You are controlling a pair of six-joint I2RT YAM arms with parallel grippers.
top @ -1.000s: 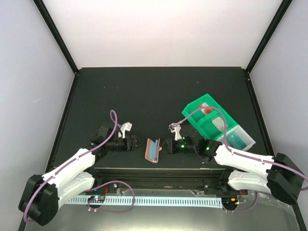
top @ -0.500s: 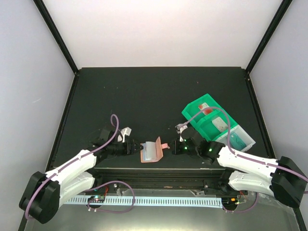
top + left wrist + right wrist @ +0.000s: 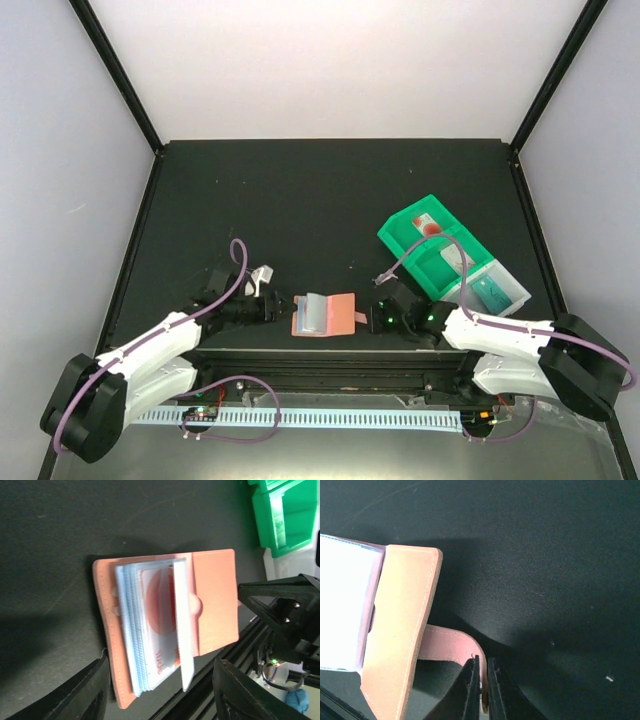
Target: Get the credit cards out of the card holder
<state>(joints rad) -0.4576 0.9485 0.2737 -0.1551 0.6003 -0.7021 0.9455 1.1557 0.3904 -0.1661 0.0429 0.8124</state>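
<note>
The card holder is now laid open and flat near the middle of the tabletop's near edge. A second ago it was seen standing on its edge, almost folded shut. Its right cover has been drawn out to the right, and the stack of pale blue sleeves is exposed on the left half.

In the left wrist view a credit card with a red disc can be made out in the top sleeve. None has yet been pulled out.

The snap tab is pinched at its end by the closed right gripper, by which the cover is held flat. The left gripper is held at the holder's left edge, jaws apart and empty, though narrower than before.

Access to the cards is judged to have been gained, so extraction can begin. The green bin stands well apart, toward the right edge.
</note>
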